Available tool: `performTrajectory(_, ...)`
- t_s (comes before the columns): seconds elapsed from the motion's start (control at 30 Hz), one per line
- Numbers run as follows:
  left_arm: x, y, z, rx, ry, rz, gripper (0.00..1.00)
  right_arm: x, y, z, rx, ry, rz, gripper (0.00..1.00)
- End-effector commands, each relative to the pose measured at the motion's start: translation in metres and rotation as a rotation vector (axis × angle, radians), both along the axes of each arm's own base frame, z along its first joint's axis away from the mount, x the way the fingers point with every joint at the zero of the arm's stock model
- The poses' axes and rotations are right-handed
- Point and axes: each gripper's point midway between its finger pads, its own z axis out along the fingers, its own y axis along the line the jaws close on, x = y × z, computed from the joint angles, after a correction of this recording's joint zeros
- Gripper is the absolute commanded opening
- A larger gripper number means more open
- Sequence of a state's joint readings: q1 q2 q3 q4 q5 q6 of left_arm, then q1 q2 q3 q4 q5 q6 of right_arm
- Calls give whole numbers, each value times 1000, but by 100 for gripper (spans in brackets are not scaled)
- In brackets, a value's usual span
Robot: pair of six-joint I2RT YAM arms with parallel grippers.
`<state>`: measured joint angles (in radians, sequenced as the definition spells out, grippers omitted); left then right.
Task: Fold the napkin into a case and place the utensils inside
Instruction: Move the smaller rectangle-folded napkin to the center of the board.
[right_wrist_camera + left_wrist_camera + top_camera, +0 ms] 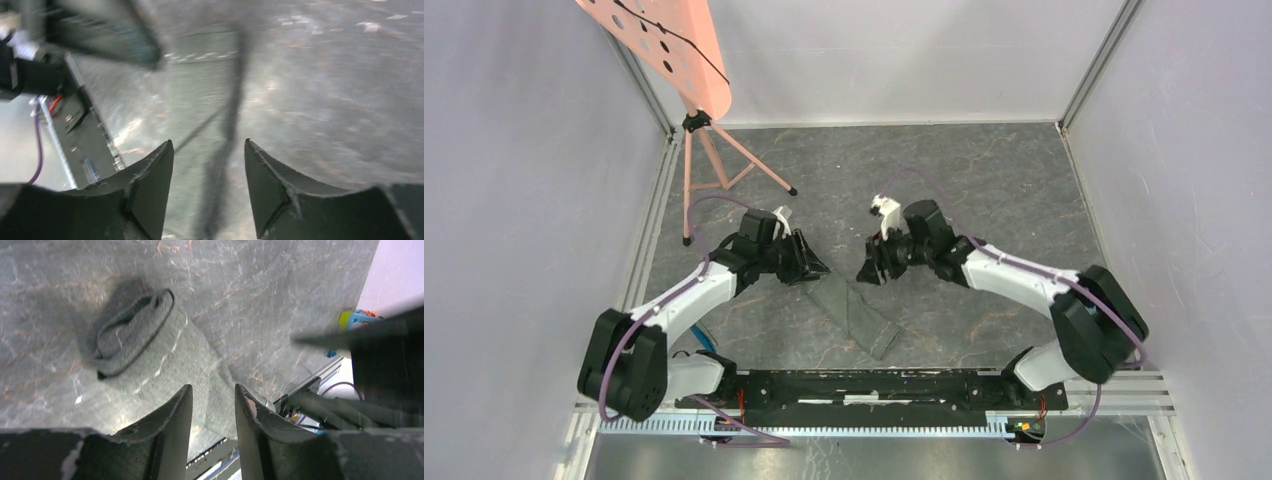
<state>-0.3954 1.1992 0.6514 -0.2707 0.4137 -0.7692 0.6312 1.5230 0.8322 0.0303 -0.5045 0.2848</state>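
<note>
The napkin (pixel 856 315) lies on the slate floor as a narrow folded strip, running diagonally from between the grippers towards the near rail. In the left wrist view the napkin (pixel 150 345) shows a rolled, open end with a dark hem. My left gripper (pixel 816 268) is open and empty, just above the strip's far end (pixel 212 387). My right gripper (pixel 867 272) is open and empty, just right of that end; its view is blurred (pixel 209 142). No utensils with blue, green or yellow handles are in view.
A pink perforated board (pixel 669 50) on a tripod (pixel 724 165) stands at the back left. The black base rail (pixel 894 385) runs along the near edge. A small blue, yellow and orange object (pixel 356 317) shows behind the right arm. Grey walls enclose three sides.
</note>
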Motion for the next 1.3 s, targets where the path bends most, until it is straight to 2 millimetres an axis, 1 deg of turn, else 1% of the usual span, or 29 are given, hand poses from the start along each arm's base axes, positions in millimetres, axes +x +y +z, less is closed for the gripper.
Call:
performTrajectory(0.0, 28, -20, 4, -80, -49, 3, 43, -78, 4, -15, -130, 32, 126, 55)
performTrajectory(0.03, 31, -19, -2, -59, -44, 10, 42, -92, 6, -16, -116, 47, 130, 51)
performTrajectory(0.07, 36, -16, -8, -33, -45, 19, 42, -99, 7, -17, -97, 51, 125, 47)
performTrajectory(0.1, 39, -13, -13, -8, -45, 30, 42, -105, 2, -22, -88, 58, 105, 44)
performTrajectory(0.17, 46, -7, -27, 49, -47, 51, 41, -109, -10, -34, -92, 54, 61, 38)
performTrajectory(0.27, 52, 8, -62, 163, -11, 83, 40, -114, -22, -54, -108, 49, 43, 32)
performTrajectory(0.3, 52, 11, -73, 189, 5, 89, 39, -110, -27, -61, -127, 35, 22, 30)
performTrajectory(0.37, 50, 13, -88, 214, 30, 82, 38, -99, -42, -78, -227, -4, -25, 26)
performTrajectory(0.4, 49, 14, -94, 233, 35, 82, 38, -90, -49, -82, -278, -36, -55, 25)
performTrajectory(0.47, 46, 18, -102, 266, 51, 75, 38, -72, -71, -87, -416, -103, -125, 25)
performTrajectory(0.5, 43, 20, -102, 273, 56, 68, 38, -63, -77, -82, -462, -136, -146, 25)
performTrajectory(0.53, 38, 21, -101, 270, 58, 64, 38, -55, -82, -75, -506, -174, -162, 26)
performTrajectory(0.57, 34, 20, -96, 257, 53, 59, 38, -47, -85, -65, -536, -204, -168, 27)
performTrajectory(0.6, 32, 20, -88, 243, 39, 53, 39, -45, -87, -57, -568, -217, -157, 28)
performTrajectory(0.63, 29, 19, -76, 226, 18, 46, 40, -41, -84, -43, -571, -227, -153, 30)
performTrajectory(0.67, 25, 19, -68, 218, 10, 40, 41, -41, -80, -33, -568, -223, -138, 32)
performTrajectory(0.7, 24, 17, -55, 201, -10, 32, 42, -42, -72, -19, -535, -227, -126, 36)
performTrajectory(0.77, 21, 14, -33, 168, -37, 18, 45, -52, -50, 2, -442, -212, -76, 45)
performTrajectory(0.83, 22, 10, -14, 128, -68, 18, 49, -74, -21, 13, -315, -142, 1, 49)
performTrajectory(0.9, 26, 7, 3, 97, -104, 23, 53, -102, 10, 14, -192, -46, 77, 50)
performTrajectory(0.93, 28, 4, 10, 83, -123, 20, 56, -117, 21, 10, -150, -5, 110, 50)
performTrajectory(0.97, 31, 3, 14, 73, -140, 17, 59, -133, 36, 11, -92, 27, 140, 51)
performTrajectory(1.0, 34, 0, 17, 64, -151, 12, 61, -144, 44, 9, -42, 53, 151, 53)
performTrajectory(1.03, 37, -3, 19, 56, -154, -2, 62, -151, 47, 3, -15, 78, 147, 55)
performTrajectory(1.07, 38, -7, 18, 54, -145, -23, 63, -153, 48, -2, 14, 101, 123, 56)
performTrajectory(1.1, 40, -11, 17, 48, -134, -39, 63, -155, 43, -11, 19, 122, 96, 57)
performTrajectory(1.13, 42, -14, 17, 43, -130, -49, 65, -152, 39, -17, 26, 125, 59, 59)
performTrajectory(1.2, 45, -18, 17, 34, -129, -62, 67, -144, 24, -33, 1, 129, -17, 63)
performTrajectory(1.27, 48, -20, 17, 41, -136, -64, 67, -134, 7, -50, -14, 155, -84, 64)
